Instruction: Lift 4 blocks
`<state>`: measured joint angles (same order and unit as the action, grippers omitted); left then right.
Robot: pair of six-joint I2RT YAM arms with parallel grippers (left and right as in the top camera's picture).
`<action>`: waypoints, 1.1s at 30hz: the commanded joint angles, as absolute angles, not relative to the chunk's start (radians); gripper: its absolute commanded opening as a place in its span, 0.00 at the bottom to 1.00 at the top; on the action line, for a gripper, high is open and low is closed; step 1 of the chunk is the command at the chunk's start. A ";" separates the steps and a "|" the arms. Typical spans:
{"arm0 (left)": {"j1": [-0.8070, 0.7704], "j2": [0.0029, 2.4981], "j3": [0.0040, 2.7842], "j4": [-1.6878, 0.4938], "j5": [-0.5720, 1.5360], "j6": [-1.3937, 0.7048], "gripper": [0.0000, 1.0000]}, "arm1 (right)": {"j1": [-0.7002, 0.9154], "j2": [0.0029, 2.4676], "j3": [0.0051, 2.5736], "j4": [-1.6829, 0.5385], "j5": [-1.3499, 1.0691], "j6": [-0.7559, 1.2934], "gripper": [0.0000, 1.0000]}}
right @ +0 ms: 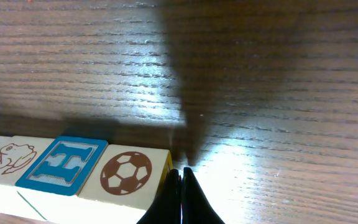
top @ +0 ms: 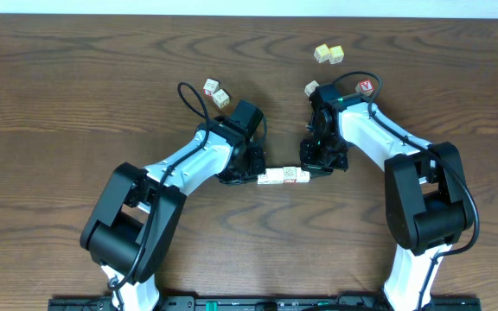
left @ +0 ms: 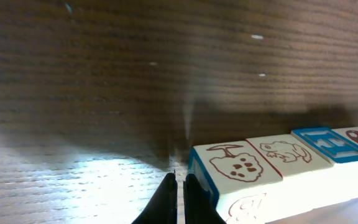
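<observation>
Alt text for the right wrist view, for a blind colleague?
The shut right gripper sits at the end of a row of blocks on a table. The nearest shows a soccer ball, the next a blue H.

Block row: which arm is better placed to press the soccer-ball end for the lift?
Right. The shut right gripper sits beside the soccer-ball block; the left gripper, also shut, is at the opposite end by the mushroom block.

Even light from above; in both wrist views white glare pools on the desk beside soft dark shadows, left view's far grain blurred.
</observation>
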<state>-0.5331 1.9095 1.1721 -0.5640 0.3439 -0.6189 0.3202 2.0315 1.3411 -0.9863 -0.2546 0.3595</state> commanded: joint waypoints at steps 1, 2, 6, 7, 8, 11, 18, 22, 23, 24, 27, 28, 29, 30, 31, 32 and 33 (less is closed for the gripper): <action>-0.537 1.923 1.162 -0.562 0.375 -0.600 0.07 | 0.330 2.009 1.339 -0.987 -0.275 0.374 0.01; -0.537 1.922 1.162 -0.562 0.375 -0.600 0.07 | 0.333 2.009 1.339 -0.987 -0.276 0.374 0.01; -0.537 1.923 1.162 -0.561 0.375 -0.600 0.07 | 0.350 2.009 1.339 -0.987 -0.279 0.374 0.01; -0.537 1.923 1.162 -0.559 0.375 -0.600 0.07 | 0.356 2.009 1.339 -0.986 -0.278 0.379 0.01; -0.537 1.923 1.162 -0.558 0.376 -0.599 0.07 | 0.361 2.009 1.339 -0.986 -0.279 0.383 0.01; -0.537 1.923 1.162 -0.546 0.412 -0.572 0.07 | 0.375 2.009 1.339 -0.978 -0.279 0.389 0.01; -0.537 1.922 1.162 -0.540 0.442 -0.553 0.07 | 0.389 2.009 1.339 -0.972 -0.282 0.396 0.01; -0.536 1.922 1.162 -0.537 0.489 -0.523 0.07 | 0.388 2.009 1.339 -0.972 -0.291 0.387 0.01; -0.536 1.922 1.162 -0.537 0.498 -0.520 0.07 | 0.387 2.009 1.339 -0.972 -0.303 0.388 0.01; -0.536 1.921 1.162 -0.537 0.506 -0.520 0.07 | 0.387 2.009 1.339 -0.971 -0.321 0.386 0.01; -0.536 1.920 1.162 -0.536 0.507 -0.518 0.07 | 0.387 2.009 1.339 -0.957 -0.356 0.362 0.01; -0.536 1.919 1.162 -0.537 0.509 -0.514 0.07 | 0.387 2.009 1.339 -0.957 -0.363 0.362 0.01; -0.536 1.918 1.162 -0.537 0.512 -0.508 0.07 | 0.387 2.009 1.340 -0.957 -0.373 0.361 0.01; -0.536 1.917 1.163 -0.537 0.515 -0.504 0.07 | 0.387 2.008 1.340 -0.957 -0.373 0.361 0.01; -0.536 1.915 1.162 -0.537 0.518 -0.497 0.07 | 0.387 2.008 1.340 -0.957 -0.373 0.361 0.01; -0.536 1.912 1.163 -0.537 0.519 -0.493 0.07 | 0.387 2.008 1.340 -0.957 -0.374 0.353 0.01; -0.536 1.909 1.163 -0.536 0.525 -0.490 0.07 | 0.387 2.008 1.340 -0.960 -0.378 0.349 0.01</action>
<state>-0.5179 1.9099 1.1614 -0.5564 0.3985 -0.5209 0.3515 2.0315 1.3403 -0.9749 -0.2214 0.3656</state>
